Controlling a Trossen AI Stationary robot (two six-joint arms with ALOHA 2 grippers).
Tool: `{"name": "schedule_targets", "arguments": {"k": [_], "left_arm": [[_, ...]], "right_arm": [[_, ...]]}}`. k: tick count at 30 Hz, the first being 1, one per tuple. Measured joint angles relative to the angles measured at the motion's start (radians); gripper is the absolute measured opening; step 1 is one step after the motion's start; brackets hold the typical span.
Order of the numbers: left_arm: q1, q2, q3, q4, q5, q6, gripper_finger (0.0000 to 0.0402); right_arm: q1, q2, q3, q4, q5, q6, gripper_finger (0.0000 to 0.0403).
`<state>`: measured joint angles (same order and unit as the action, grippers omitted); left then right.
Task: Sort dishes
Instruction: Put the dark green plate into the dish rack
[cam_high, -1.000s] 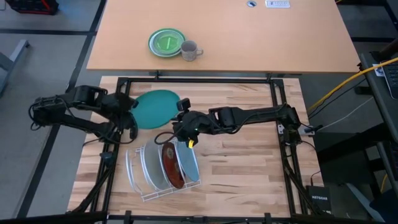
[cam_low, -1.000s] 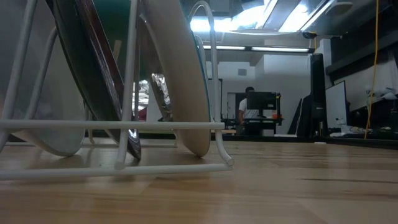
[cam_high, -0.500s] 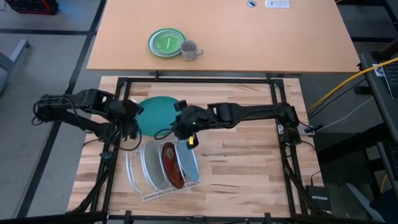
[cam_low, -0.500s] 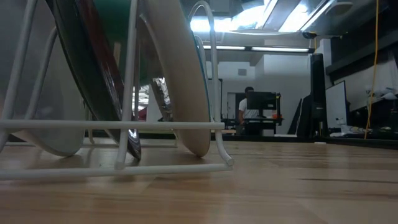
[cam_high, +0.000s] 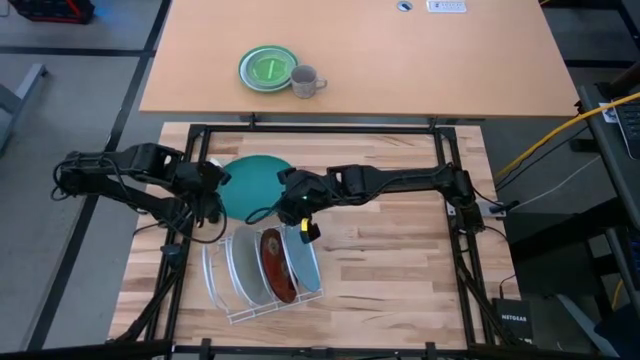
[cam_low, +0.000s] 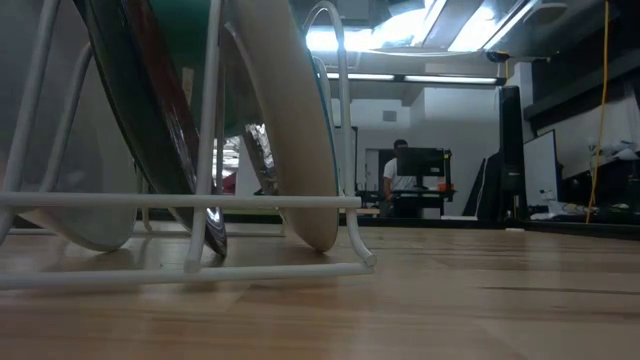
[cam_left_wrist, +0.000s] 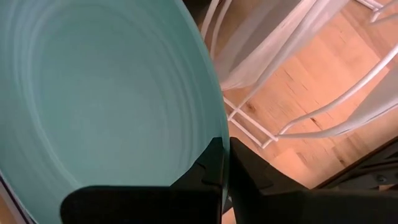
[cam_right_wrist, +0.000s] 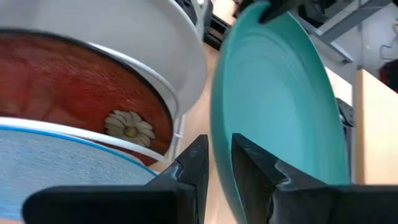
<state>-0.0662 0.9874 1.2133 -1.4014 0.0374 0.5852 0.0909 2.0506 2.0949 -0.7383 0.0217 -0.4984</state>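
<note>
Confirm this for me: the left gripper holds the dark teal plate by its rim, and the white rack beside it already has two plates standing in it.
One thing is wrong: the white rack has three plates, not two: white, dark red and light blue, as the right wrist view shows. The left gripper does hold the dark teal plate by its rim.

Bright ceiling lights (cam_low: 420, 25) glare; nearby rack (cam_low: 200, 200) blurred.

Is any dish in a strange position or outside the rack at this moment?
Yes. The teal plate is not in the rack; it is held at its rim by the left gripper. The white, red and blue plates stand in the rack.
</note>
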Motion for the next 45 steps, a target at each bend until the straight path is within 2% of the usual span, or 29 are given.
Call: {"name": "schedule_targets", "arguments": {"k": [3, 12, 29, 32, 38, 45], "left_arm": [[0.0, 0.0, 0.0, 0.002, 0.0, 0.001, 0.0], [0.0, 0.0, 0.0, 0.018, -0.003, 0.01, 0.0], [0.0, 0.0, 0.0, 0.027, 0.004, 0.039, 0.0], [0.0, 0.0, 0.0, 0.028, 0.001, 0.058, 0.0], [0.0, 0.0, 0.0, 0.052, 0.0, 0.113, 0.0], [0.0, 0.0, -0.001, 0.106, -0.01, 0.183, 0.0]], "right_arm": [[0.0, 0.0, 0.0, -0.012, -0.015, 0.025, 0.0074], [0.001, -0.001, 0.0, -0.029, 0.076, 0.024, 0.0074], [-0.002, -0.001, 0.0, -0.034, 0.09, -0.033, 0.0074], [-0.01, 0.002, 0.0, -0.051, 0.073, -0.032, 0.0074], [-0.022, 0.01, 0.0, -0.059, -0.035, -0.032, 0.0074], [-0.028, 0.032, 0.0, -0.056, -0.045, -0.025, 0.0072]]}}
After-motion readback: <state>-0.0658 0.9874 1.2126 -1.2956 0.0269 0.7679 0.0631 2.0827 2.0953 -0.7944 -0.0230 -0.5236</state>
